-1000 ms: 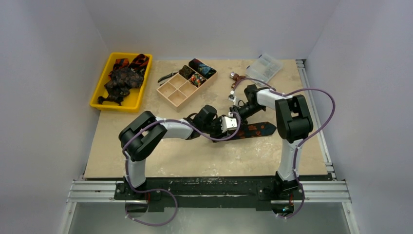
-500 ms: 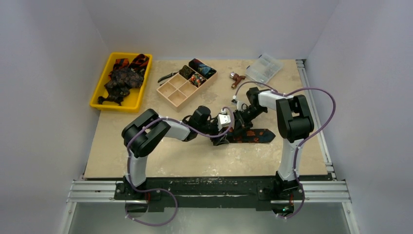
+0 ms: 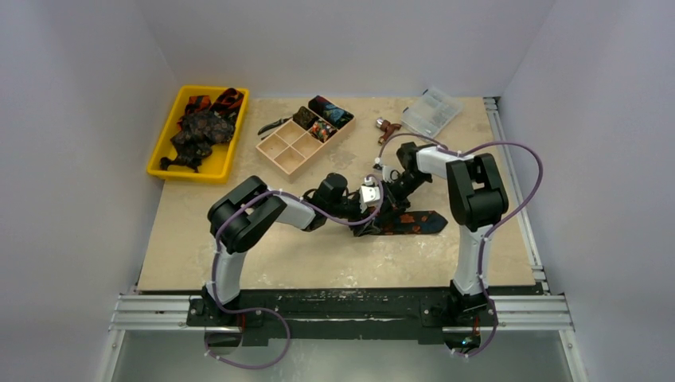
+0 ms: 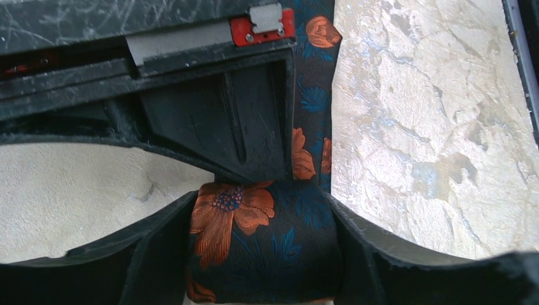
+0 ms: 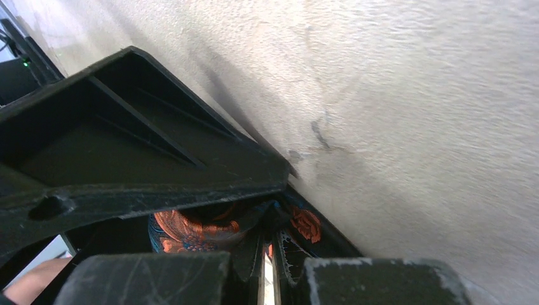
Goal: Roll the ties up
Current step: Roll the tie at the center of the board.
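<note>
The tie (image 3: 402, 220) lies mid-table (image 3: 318, 259), its left end wound into a roll and the rest flat, running right. In the left wrist view the roll (image 4: 260, 254) sits between the left gripper (image 4: 260, 213) fingers (image 4: 159, 254), one at each end of it. The jaws stand wide apart and the cloth reaches both fingers; whether they press it I cannot tell. The right gripper (image 4: 245, 127) comes down from beyond, its jaws together and its tip on the flat length beside the roll. Its own camera shows orange-flowered cloth (image 5: 191, 229) bunched at the tips, but not whether any is pinched. More ties lie in the yellow tray (image 3: 165, 131) far left. Since a second ago the left arm has pushed right, the right gripper has come down, and the flat length has shifted nearer the front edge
</note>
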Motion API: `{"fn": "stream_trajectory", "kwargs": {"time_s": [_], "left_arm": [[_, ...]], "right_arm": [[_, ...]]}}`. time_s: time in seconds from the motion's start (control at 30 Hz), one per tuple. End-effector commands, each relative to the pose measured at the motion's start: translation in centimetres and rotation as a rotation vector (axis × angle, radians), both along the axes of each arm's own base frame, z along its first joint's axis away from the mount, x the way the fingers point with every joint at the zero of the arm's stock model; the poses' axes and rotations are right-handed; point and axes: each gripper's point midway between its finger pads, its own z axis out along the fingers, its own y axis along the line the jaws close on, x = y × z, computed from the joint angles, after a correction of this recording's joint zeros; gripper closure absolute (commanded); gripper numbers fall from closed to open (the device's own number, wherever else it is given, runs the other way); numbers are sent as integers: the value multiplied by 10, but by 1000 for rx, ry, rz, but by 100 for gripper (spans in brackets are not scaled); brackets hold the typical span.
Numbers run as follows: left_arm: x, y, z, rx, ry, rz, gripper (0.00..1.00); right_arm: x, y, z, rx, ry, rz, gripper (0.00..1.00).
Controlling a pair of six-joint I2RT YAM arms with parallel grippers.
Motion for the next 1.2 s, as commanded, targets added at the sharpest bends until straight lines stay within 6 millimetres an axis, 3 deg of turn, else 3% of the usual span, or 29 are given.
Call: {"fn": "stream_trajectory", "kwargs": {"time_s": [0.0,0.13,0.23,0.37,0.5,0.63,0.73,0.97,1.17], "left_arm": [[1,-5,10,-48,29,-16,38],[-4,-6,11,-52,69,-30,58],[-9,-1,5,-31,74,-30,77],[-14,15,-11,31,81,6,89],[-19,24,-21,63,96,26,93],[-20,25,-22,70,90,23,96],[-20,23,-21,72,84,18,97],[-19,23,-22,79,74,13,97],[-19,23,-22,80,66,13,97]], "right_arm": [[29,-26,-52,-215,-223,151,100],[38,-21,-46,-195,-253,174,100],[43,-14,-29,-140,-250,167,100],[53,-21,19,-41,-251,94,71],[38,-47,50,-22,-226,72,57],[2,-74,45,-95,-142,108,51],[-18,-81,40,-111,-94,140,48],[-34,-87,24,-142,6,151,53],[-33,-86,20,-141,16,148,55]]}}
